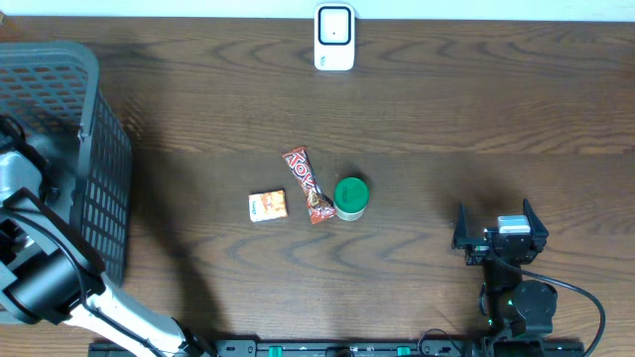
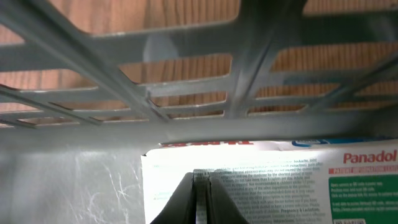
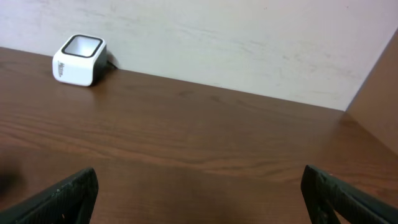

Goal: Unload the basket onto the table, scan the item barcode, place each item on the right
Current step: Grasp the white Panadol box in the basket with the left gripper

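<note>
**Three cameras**

Overhead looks straight down on the whole table (image 1: 446, 129), basket (image 1: 60, 69) at left. Left wrist sits inside the basket, close to its side. Right wrist looks low across the table toward the far wall (image 3: 249, 37); it shares the scanner (image 3: 79, 60) with overhead.

1. One white scanner (image 1: 334, 38).
2. One grey basket (image 1: 99, 169).
3. Two boxes: one small orange box (image 1: 267, 205), one Panadol box (image 2: 273, 180).
4. One candy bar (image 1: 306, 185).
5. One green-lidded tub (image 1: 350, 197).
6. Two claws: left claw (image 2: 200, 182), right claw (image 1: 499, 226).
</note>
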Action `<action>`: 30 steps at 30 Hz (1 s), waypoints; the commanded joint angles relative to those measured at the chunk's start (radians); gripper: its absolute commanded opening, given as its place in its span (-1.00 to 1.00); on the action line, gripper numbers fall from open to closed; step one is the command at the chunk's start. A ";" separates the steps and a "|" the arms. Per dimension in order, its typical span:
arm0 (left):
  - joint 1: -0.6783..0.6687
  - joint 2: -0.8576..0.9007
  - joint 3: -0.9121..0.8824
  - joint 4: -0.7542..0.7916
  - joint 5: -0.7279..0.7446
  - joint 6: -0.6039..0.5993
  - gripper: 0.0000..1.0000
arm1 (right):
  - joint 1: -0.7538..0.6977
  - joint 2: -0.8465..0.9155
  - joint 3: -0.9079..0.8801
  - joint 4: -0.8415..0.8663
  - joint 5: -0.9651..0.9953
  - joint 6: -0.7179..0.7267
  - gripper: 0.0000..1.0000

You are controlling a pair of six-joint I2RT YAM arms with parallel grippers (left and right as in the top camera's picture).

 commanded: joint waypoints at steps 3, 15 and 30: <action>0.003 0.022 -0.019 -0.073 0.306 0.016 -0.85 | 0.014 -0.002 -0.002 -0.003 0.001 -0.011 0.98; -0.016 0.021 -0.019 -0.150 0.595 0.016 -0.85 | 0.014 -0.002 -0.002 -0.003 0.001 -0.011 0.99; -0.023 -0.232 -0.017 -0.016 0.593 0.312 0.62 | 0.014 -0.002 -0.002 -0.003 0.001 -0.011 0.99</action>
